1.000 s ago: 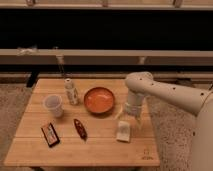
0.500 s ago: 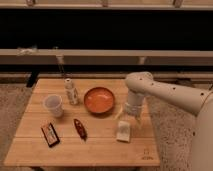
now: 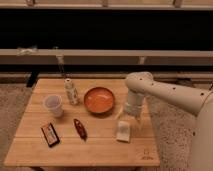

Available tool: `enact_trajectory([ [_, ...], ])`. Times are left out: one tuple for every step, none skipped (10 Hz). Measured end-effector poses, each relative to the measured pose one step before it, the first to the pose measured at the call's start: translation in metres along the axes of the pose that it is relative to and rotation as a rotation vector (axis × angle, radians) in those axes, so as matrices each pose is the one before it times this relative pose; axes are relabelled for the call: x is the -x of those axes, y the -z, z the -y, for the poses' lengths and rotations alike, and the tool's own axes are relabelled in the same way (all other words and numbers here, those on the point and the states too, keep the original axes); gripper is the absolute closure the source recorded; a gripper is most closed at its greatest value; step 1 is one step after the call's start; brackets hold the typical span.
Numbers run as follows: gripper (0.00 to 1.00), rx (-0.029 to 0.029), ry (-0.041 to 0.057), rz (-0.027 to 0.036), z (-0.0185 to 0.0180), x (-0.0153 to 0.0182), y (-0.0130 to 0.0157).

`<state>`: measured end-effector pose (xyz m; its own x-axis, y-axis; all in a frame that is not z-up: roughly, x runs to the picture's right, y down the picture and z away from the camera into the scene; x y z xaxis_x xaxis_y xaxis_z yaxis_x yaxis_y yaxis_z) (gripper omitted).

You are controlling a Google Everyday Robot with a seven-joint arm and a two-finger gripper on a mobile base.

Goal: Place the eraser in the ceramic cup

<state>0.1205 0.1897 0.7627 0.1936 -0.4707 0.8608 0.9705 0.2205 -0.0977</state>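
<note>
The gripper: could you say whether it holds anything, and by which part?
Nothing is held: the gripper hangs, jaws open, just above the eraser lying on the table.

White smooth arm [image 3: 172, 95], rounded elbow joint [image 3: 139, 83], pale tool [image 3: 124, 122] at its lower end

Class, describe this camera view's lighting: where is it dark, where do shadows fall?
Camera view: warm, soft light on the light wooden table; the background is almost black; the gripper, low over the pale cream rectangular eraser, casts only faint shadow.
</note>
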Motion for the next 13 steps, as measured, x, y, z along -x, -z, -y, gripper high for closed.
enact_trajectory([
  [0.2, 0.00008, 0.00005, 0.00004, 0.0, 0.00001, -0.00002],
  [0.2, -0.0001, -0.00009, -0.00002, 0.0, -0.00001, 0.00002],
  [0.2, 0.00001, 0.00004, -0.00003, 0.00001, -0.00001, 0.00001],
  [0.2, 0.00001, 0.0, -0.00001, -0.00001, 0.00001, 0.0],
  [0.2, -0.00004, -0.00001, -0.00001, 0.00002, -0.00001, 0.0],
  [0.2, 0.00006, -0.00004, 0.00003, -0.00004, 0.0, -0.00001],
  [0.2, -0.00002, 0.00005, 0.00003, 0.00003, 0.00001, -0.00001],
  [0.2, 0.00002, -0.00003, -0.00004, -0.00002, -0.00001, 0.00001],
  [0.2, -0.00002, -0.00002, 0.00004, 0.0, 0.0, -0.00001],
  [0.2, 0.0011, 0.00024, -0.00094, -0.00014, 0.0, -0.00026],
  [0.2, 0.00374, 0.00009, -0.00657, -0.00037, -0.00043, 0.00001],
  [0.2, 0.01583, 0.00663, -0.03153, -0.00002, -0.00176, -0.00224],
  [0.2, 0.02089, 0.01914, -0.08276, 0.0053, -0.00431, -0.00677],
])
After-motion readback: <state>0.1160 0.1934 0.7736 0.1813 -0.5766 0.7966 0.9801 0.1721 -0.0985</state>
